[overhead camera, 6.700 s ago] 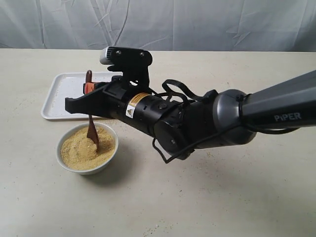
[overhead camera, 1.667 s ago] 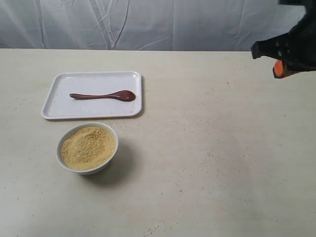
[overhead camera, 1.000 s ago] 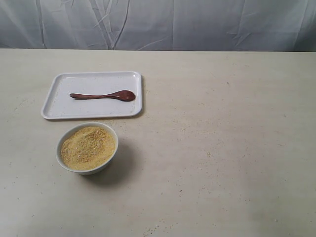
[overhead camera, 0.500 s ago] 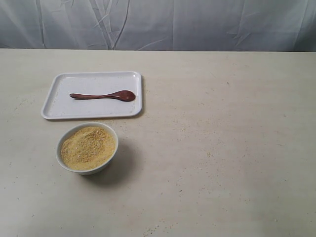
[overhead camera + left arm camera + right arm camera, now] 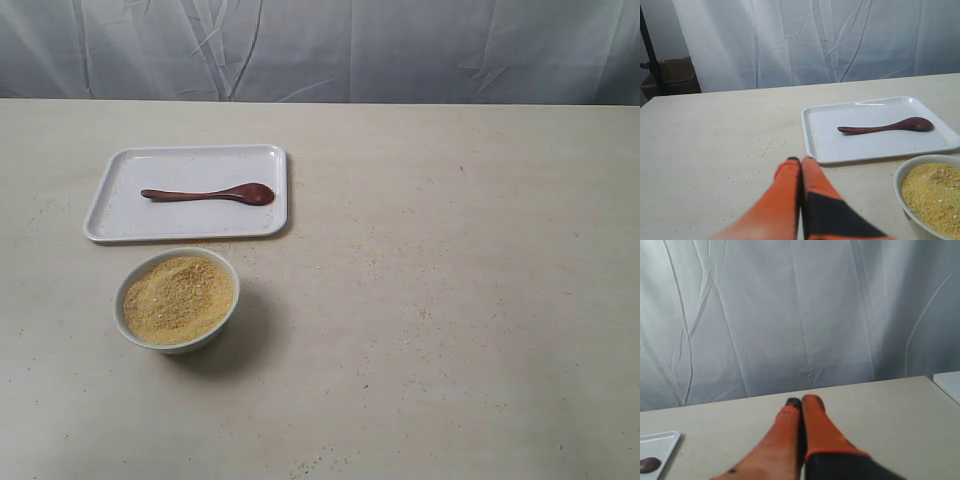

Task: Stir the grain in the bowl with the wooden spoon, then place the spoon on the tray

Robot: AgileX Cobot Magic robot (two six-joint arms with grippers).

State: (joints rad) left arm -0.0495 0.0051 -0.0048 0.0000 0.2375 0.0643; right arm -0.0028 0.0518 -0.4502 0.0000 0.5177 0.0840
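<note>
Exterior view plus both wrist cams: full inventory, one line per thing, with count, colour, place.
tray: 1, white, on the table behind the bowl
wooden spoon: 1, dark reddish-brown, lying flat on the tray
bowl: 1, white, on the table, apart from the tray
grain: 1 mound, yellow-tan, in the bowl; stray granules on the table
table: 1, beige
curtain: 1, white, behind the table
left hand: 1, orange, shut, empty, near tray and bowl
right hand: 1, orange, shut, empty, over bare table
</note>
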